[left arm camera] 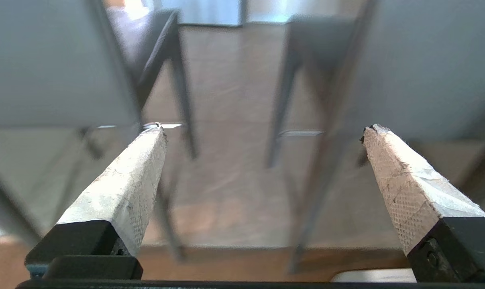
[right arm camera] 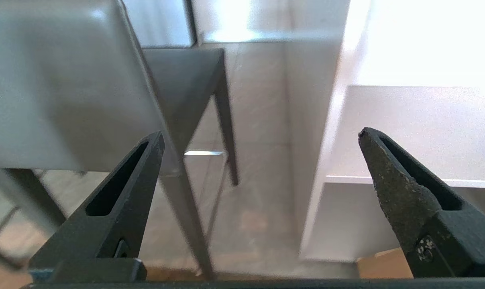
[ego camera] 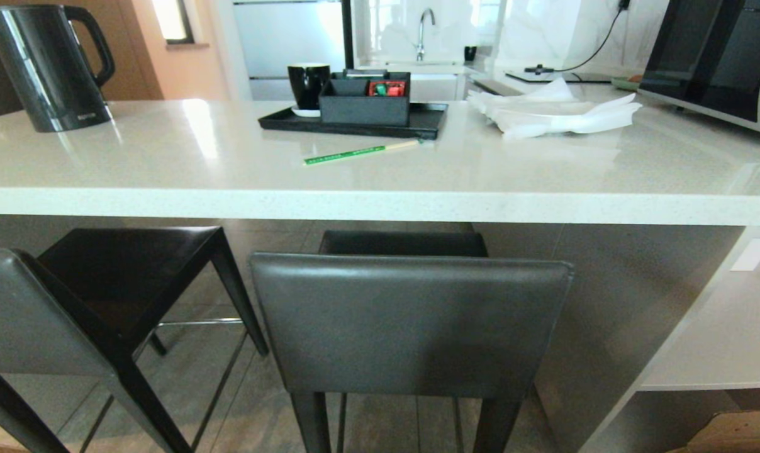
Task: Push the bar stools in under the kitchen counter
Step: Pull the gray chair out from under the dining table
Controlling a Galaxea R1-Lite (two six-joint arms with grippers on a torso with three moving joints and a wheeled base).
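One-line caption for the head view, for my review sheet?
Two bar stools stand before the white kitchen counter, seats only partly under it.

Daylight came from windows behind the kitchen counter (ego camera: pixel 380 182), leaving pale glare streaks on its glossy top. Head view was sharp; the bar stools (ego camera: pixel 411 321) sat in dim shade under the slab. Both wrist views were soft: stool legs smeared, only the near fingertips (left arm camera: pixel 126 188) crisp. Right wrist view blew out to white at its upper right corner.
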